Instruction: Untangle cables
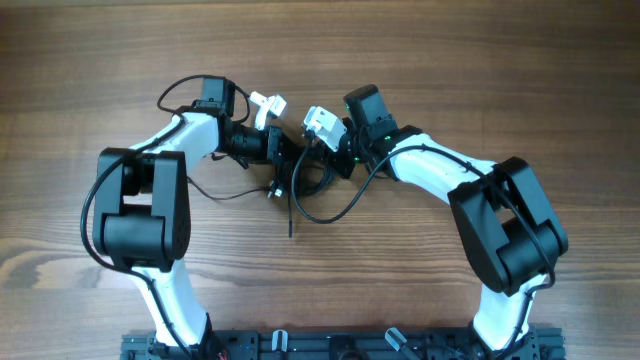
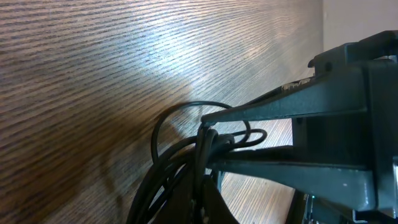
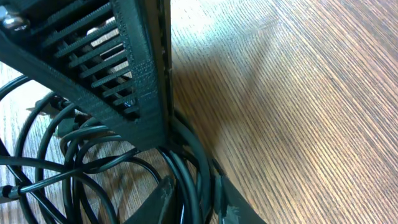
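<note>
Wooden table (image 1: 500,60) all around. Nearest: trailing loose end of cables (image 1: 296,200). Farther: fully shut at the bunch with left gripper (image 2: 208,142); narrowed around loops with right gripper (image 3: 168,163), hold impossible to tell. Looks like mid-separation; next calls for slow outward pulling.

— What do the arms look like?
— Left arm (image 1: 150,215) and right arm (image 1: 505,220): white links, bulky black joint housings, black wiring (image 1: 88,210) looping alongside each.
— And at the far ends?
— White brackets (image 1: 322,122) by the wrists. The right gripper (image 3: 163,163) has matte black fingers (image 3: 124,68), ribbed with slots.
</note>
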`<state>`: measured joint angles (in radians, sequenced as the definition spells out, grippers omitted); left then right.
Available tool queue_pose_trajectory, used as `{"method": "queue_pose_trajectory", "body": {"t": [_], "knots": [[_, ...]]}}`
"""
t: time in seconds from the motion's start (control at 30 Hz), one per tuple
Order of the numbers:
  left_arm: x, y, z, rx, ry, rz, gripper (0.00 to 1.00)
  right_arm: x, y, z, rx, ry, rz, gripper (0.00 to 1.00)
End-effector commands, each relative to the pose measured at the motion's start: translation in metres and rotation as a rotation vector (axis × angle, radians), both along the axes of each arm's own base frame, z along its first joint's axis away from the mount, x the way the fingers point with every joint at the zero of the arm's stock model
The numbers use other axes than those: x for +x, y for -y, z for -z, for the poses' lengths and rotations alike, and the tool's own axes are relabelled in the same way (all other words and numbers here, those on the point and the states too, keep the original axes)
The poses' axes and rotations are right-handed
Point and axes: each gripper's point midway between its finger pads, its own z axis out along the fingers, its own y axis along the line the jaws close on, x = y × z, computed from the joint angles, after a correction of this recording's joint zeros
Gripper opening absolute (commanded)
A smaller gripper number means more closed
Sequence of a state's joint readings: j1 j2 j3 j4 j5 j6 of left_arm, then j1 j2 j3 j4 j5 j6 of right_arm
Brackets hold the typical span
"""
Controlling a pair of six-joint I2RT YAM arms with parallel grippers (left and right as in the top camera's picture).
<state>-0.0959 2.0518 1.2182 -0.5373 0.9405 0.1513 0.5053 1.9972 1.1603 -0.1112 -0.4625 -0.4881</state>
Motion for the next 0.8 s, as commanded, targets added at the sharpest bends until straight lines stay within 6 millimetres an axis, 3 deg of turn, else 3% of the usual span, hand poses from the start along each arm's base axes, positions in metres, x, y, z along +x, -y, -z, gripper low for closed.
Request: {"method": "queue_pose_trajectory", "body": {"t": [0.0, 0.07, 0.13, 0.23, 0.27, 0.33, 0.47, 0.53, 0.6, 0.7, 0.77], "knots": [[0.005, -0.008, 0.003, -0.019, -0.022, -0.03, 0.04, -0.005, -0.003, 0.016, -0.017, -0.032, -0.016, 0.12], [0.009, -0.017, 0.0, -0.04, -0.037, -0.066, 0.04, -0.005, -0.003, 0.015, -0.014, -0.03, -0.015, 0.04], [0.011, -0.021, -0.011, -0.116, -0.04, -0.078, 0.04, -0.003, -0.006, -0.008, 0.033, -0.033, 0.015, 0.04], [0.012, -0.022, -0.012, -0.125, -0.041, -0.082, 0.04, -0.01, -0.018, -0.066, 0.161, 0.001, -0.019, 0.04], [0.011, -0.019, -0.016, -0.147, -0.042, -0.075, 0.04, -0.014, -0.02, -0.099, 0.213, 0.036, -0.031, 0.04], [0.011, -0.015, -0.037, -0.272, -0.03, -0.056, 0.04, -0.027, -0.02, -0.135, 0.265, 0.061, -0.069, 0.04], [0.01, -0.02, -0.051, -0.364, -0.045, -0.064, 0.04, -0.051, -0.018, -0.186, 0.447, -0.008, -0.161, 0.04], [0.009, -0.02, -0.051, -0.362, -0.054, -0.064, 0.04, -0.052, -0.013, -0.199, 0.523, -0.076, -0.163, 0.04], [0.009, -0.02, -0.051, -0.362, -0.052, -0.063, 0.04, -0.044, -0.006, -0.199, 0.531, -0.11, -0.106, 0.04], [0.006, -0.016, -0.05, -0.362, -0.065, -0.055, 0.04, -0.024, 0.006, -0.186, 0.49, -0.176, 0.082, 0.04], [0.001, -0.006, -0.051, -0.361, -0.07, -0.03, 0.04, -0.032, 0.004, -0.178, 0.463, -0.21, 0.076, 0.05]]}}
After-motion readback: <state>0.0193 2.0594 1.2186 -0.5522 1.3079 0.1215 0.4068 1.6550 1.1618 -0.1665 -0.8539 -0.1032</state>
